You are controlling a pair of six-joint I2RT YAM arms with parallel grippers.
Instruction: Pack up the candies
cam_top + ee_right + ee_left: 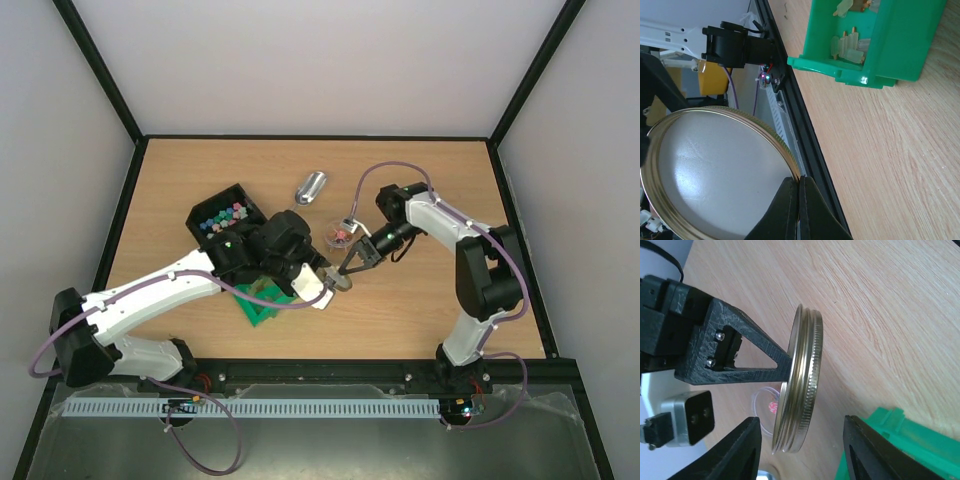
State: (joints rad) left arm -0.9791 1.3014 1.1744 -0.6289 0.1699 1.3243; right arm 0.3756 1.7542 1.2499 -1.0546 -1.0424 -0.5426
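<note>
Candies (224, 214): bright blue, pink and green pieces heaped in the black bin (240, 190), left of centre on the worktop (420, 190). Pale yellowish ones lie in the green bin (890, 55), nearer the arm bases, partly under the left wrist. One pinkish piece shows in the small clear cup (340, 236), which stands on bare wood just beside the right arm's wrist. The metal scoop (312, 186) lies beyond the cup, apart from it. The lid (715, 175), gold-rimmed with a pale inner face, is held on edge near the cup. Right fingers (790, 212) are pressed together on its rim, pinching it. Left fingers (745, 450) are spread, one on each side of the lid's edge, with a gap on both sides.
</note>
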